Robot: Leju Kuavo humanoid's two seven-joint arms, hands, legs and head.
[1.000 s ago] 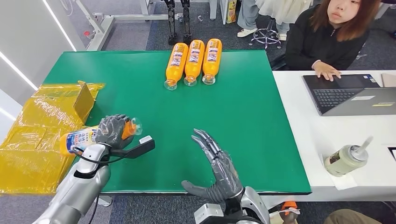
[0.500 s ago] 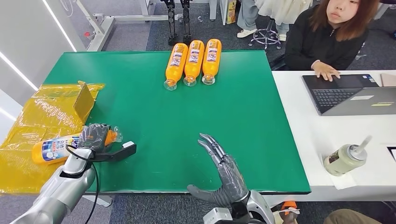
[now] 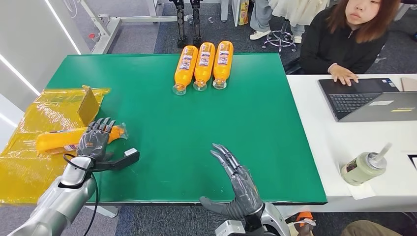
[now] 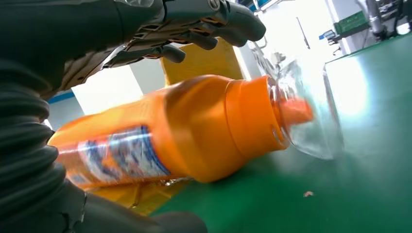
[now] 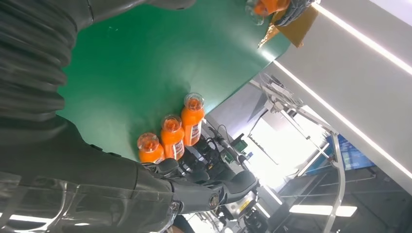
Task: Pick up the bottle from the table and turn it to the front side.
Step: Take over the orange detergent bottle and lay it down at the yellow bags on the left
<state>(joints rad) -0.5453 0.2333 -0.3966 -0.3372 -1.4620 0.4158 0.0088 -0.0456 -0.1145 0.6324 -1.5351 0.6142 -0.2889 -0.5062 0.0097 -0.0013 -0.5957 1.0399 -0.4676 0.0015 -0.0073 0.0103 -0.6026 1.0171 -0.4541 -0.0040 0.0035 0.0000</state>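
Orange bottle (image 3: 59, 139) with blue-and-white label and clear cap; three orange bottles (image 3: 204, 65); green table (image 3: 196, 123); yellow plastic wrap (image 3: 29, 147); dark grey left hand (image 3: 95, 139)

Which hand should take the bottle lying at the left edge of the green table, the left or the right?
Left, probably. The left hand already lies over the bottle, fingers spread around its neck end. The right hand hovers open at the near edge of the table, well away from it.

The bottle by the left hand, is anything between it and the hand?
Nothing visible. The left hand is right over the bottle, its fingers spread above the bottle's shoulder; whether they touch it is unclear.
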